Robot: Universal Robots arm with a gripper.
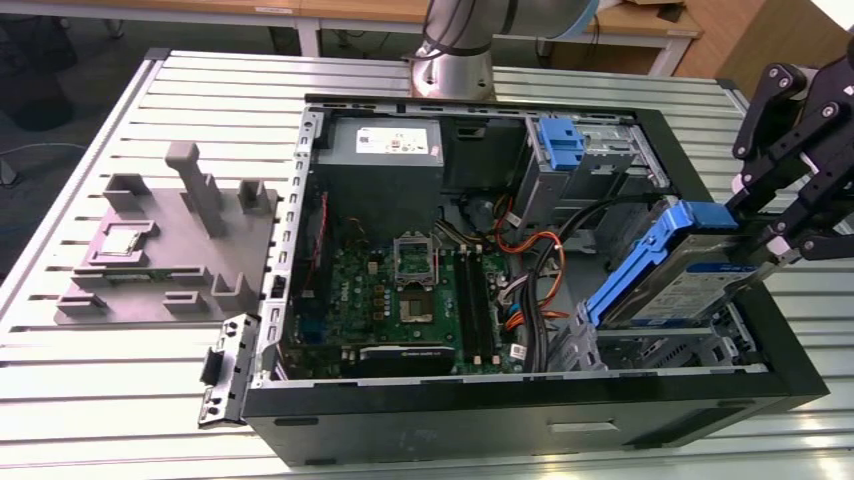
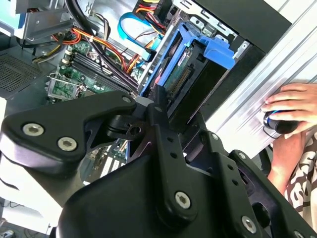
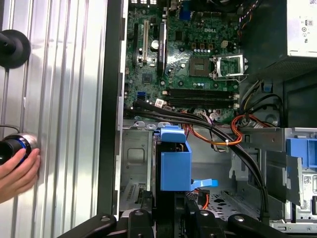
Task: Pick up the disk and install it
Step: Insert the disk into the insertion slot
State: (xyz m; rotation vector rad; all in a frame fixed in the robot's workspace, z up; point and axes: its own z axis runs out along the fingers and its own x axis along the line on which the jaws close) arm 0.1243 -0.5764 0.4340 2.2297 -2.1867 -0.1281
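The disk (image 1: 674,278), a silver-grey drive in blue carrier rails, hangs tilted at the exterior view's right end of the open computer case (image 1: 534,415). Its lower end dips toward the metal drive cage (image 1: 661,345). My gripper (image 1: 758,243) is shut on the disk's raised end, just outside the case wall. In the first wrist view the disk (image 3: 174,166) stands edge-on between my fingers (image 3: 143,215), beside the drive cage (image 3: 133,158). In the second wrist view the disk (image 2: 190,59) reaches out from my gripper (image 2: 158,106) into the case.
Inside the case lie the motherboard (image 1: 407,290), a grey power supply (image 1: 380,150), orange and black cables (image 1: 541,270) and a bare blue bracket (image 1: 561,140). A grey fixture (image 1: 167,245) stands on the slatted table. A person's hand (image 3: 17,173) rests on a knob beside the case.
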